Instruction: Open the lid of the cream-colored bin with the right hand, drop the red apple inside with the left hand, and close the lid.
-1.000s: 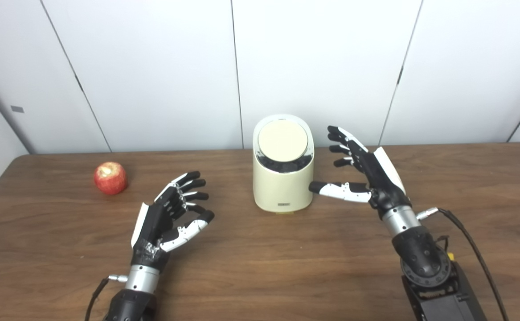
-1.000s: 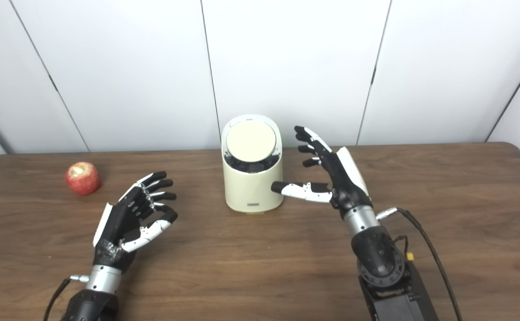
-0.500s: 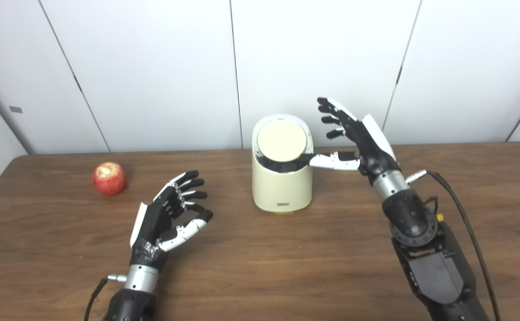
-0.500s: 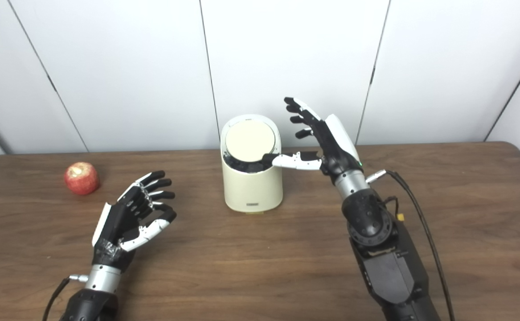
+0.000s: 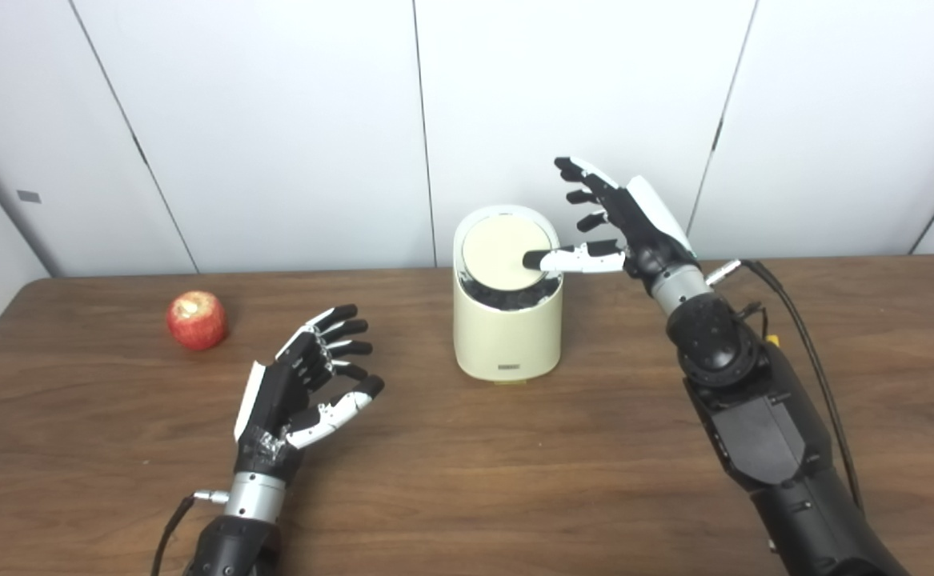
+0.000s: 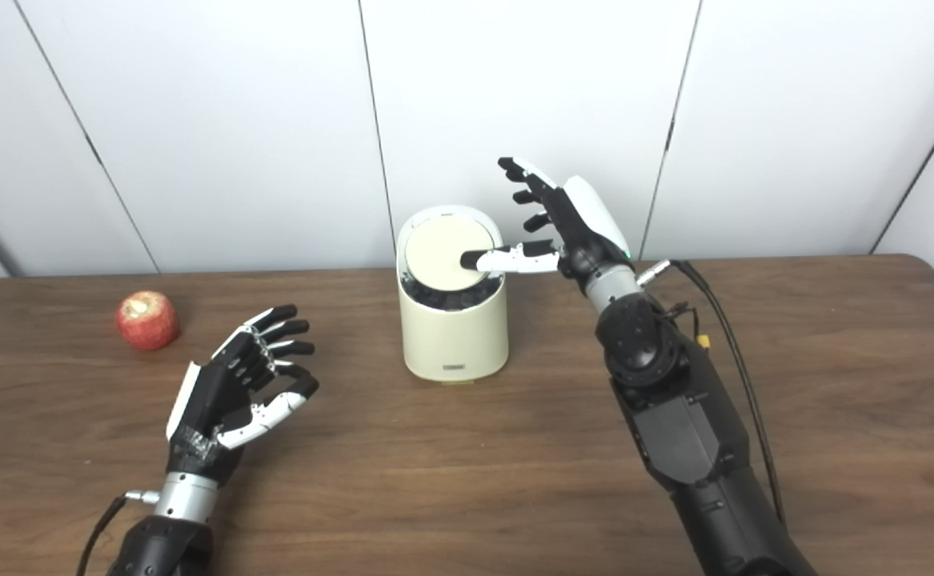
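Observation:
The cream-colored bin [image 5: 507, 336] stands at the middle of the table, its round tilted lid [image 5: 499, 254] shut. My right hand [image 5: 619, 220] is raised just right of the bin's top, open, fingers spread upward and its thumb reaching over the lid's right edge. Whether the thumb touches the lid cannot be told. The red apple [image 5: 197, 320] lies far left on the table, away from both hands. Between apple and bin, my left hand [image 5: 306, 392] hovers open above the table, holding nothing.
The brown wooden table [image 5: 467, 480] runs the full width, with white wall panels right behind the bin. A black cable [image 5: 803, 336] trails from my right wrist down along the forearm.
My right hand rose from beside the bin's lower body to its top and moved left, bringing the thumb over the lid. The left hand, apple and bin stayed put.

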Robot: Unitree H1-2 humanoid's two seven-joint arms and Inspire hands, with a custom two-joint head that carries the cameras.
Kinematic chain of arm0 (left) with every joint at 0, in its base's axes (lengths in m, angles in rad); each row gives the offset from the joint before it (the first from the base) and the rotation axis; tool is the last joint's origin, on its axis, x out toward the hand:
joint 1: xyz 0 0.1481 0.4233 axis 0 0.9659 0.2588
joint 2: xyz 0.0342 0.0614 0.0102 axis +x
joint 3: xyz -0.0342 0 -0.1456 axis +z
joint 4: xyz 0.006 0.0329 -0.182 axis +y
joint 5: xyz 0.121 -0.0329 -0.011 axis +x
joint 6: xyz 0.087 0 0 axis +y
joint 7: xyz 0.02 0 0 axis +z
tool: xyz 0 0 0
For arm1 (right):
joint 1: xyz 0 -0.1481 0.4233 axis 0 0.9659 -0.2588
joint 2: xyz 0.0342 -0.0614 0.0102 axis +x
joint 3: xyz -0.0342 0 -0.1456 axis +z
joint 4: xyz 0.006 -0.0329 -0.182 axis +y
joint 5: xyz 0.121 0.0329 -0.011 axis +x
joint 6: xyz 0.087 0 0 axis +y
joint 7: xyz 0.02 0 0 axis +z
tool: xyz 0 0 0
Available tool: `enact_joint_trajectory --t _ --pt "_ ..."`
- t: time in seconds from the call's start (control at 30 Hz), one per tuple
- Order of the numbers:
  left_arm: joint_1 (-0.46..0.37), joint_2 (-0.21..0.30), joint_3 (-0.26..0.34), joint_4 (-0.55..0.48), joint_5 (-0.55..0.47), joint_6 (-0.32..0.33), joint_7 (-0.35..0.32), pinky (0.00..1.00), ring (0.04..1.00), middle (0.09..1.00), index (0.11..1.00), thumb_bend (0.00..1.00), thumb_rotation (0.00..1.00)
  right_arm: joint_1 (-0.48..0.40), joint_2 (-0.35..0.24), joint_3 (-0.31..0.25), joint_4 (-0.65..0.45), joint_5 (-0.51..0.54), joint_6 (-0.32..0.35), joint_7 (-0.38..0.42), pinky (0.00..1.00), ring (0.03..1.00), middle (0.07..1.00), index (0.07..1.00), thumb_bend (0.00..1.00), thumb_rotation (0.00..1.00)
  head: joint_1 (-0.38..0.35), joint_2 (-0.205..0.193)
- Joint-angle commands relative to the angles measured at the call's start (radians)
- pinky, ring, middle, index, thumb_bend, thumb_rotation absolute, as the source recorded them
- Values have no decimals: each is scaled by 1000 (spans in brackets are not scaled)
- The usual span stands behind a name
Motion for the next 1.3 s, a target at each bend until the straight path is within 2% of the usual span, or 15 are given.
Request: enact_joint_trajectory --t 0.0,0.2,0.4,0.53,0.8,1.0,1.27 --pt "26 -16 -4 42 -12 -20 3 553 682 767 829 657 108 -75 -8 3 -11 -17 -9 -17 660 833 898 900 757 383 -3 1" --pt "25 -19 -2 50 -44 -25 -14 556 687 773 841 666 100 -97 2 14 16 -34 13 -19 657 830 909 903 781 411 -5 1" --pt "23 -22 -3 55 -42 -24 -9 557 691 771 857 670 101 -106 11 21 57 -42 -3 -36 668 832 907 902 793 411 -9 0" --pt "21 -21 -3 60 -42 -33 -12 551 685 772 858 666 93 -112 13 30 68 -51 -8 -45 706 852 903 902 806 404 -11 1" --pt "21 -22 -6 58 -41 -36 -15 566 687 772 855 660 88 -114 11 53 58 -83 23 -39 711 846 890 896 844 363 -11 6" --pt "25 -25 -7 49 -40 -34 -15 561 685 773 858 653 85 -106 4 74 46 -110 38 -36 686 835 886 892 864 336 -9 14" --pt "35 -28 -5 31 -42 -13 -14 564 688 772 856 663 85 -97 -20 119 42 -175 7 -54 624 789 854 865 929 295 -10 25"
